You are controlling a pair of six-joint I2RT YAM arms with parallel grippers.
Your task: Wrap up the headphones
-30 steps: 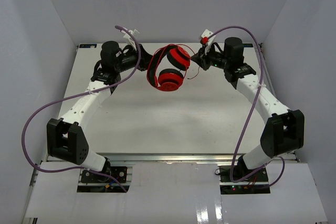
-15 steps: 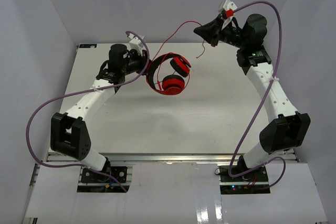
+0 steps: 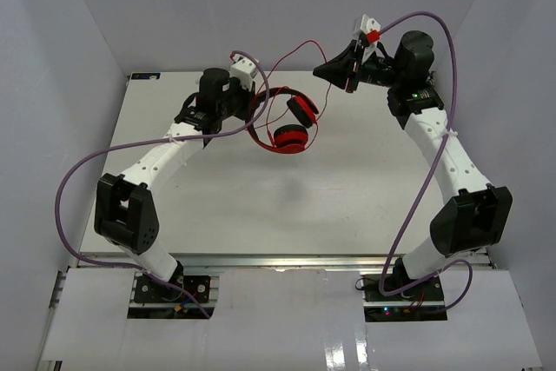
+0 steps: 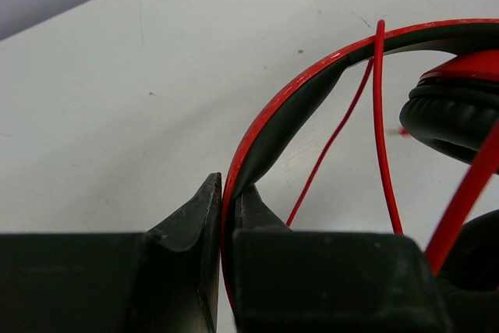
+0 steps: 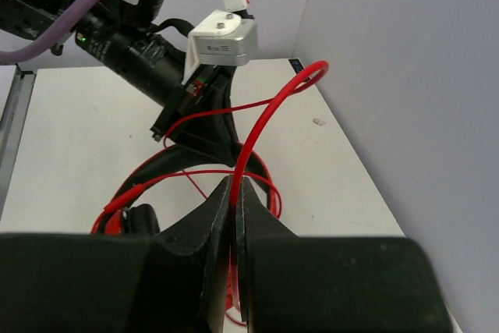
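left pincer [image 4: 224,193] clamps the headphones [image 3: 294,138] by the headband [image 4: 296,99]; right pincer [image 5: 234,193] pinches the cable [image 5: 263,118], its end unclear.

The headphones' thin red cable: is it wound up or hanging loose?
Mostly loose. The cable arcs through the air from the headphones to the shut right gripper; only a strand crosses the headband.

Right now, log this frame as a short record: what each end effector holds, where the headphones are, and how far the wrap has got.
left end effector: shut on the headband
right end effector: shut on the cable, raised above the table
headphones: hanging from the left grip, ear cups apparently off the surface
cable path: crosses over the headband, slack loops loose
wrap status: not yet finished
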